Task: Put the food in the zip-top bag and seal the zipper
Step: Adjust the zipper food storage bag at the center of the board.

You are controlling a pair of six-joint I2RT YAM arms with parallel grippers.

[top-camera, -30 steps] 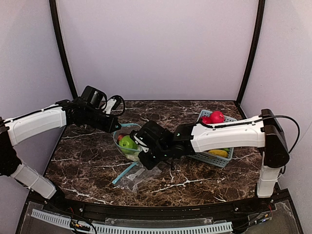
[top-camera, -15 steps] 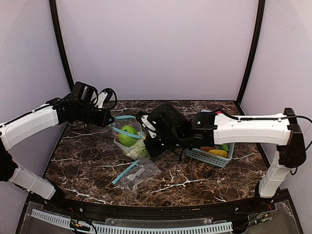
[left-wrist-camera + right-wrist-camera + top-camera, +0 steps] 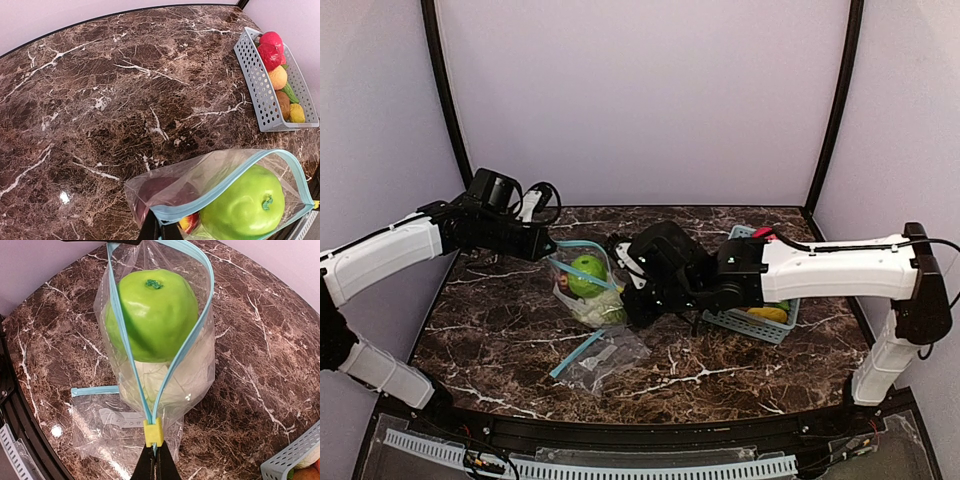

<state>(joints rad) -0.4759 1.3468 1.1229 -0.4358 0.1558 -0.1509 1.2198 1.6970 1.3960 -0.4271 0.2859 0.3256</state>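
Top external | dark marble table (image 3: 740, 370), lilac walls (image 3: 640, 100) | both jaws clamped on zip-top bag (image 3: 590, 305)

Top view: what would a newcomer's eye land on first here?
A bright green apple sits in a clear bag stretched mid-table between the left pincer and right pincer, its blue zipper gaping. Right of it, a pale basket holds red, orange and yellow food; a second bag lies flat nearer the arms.
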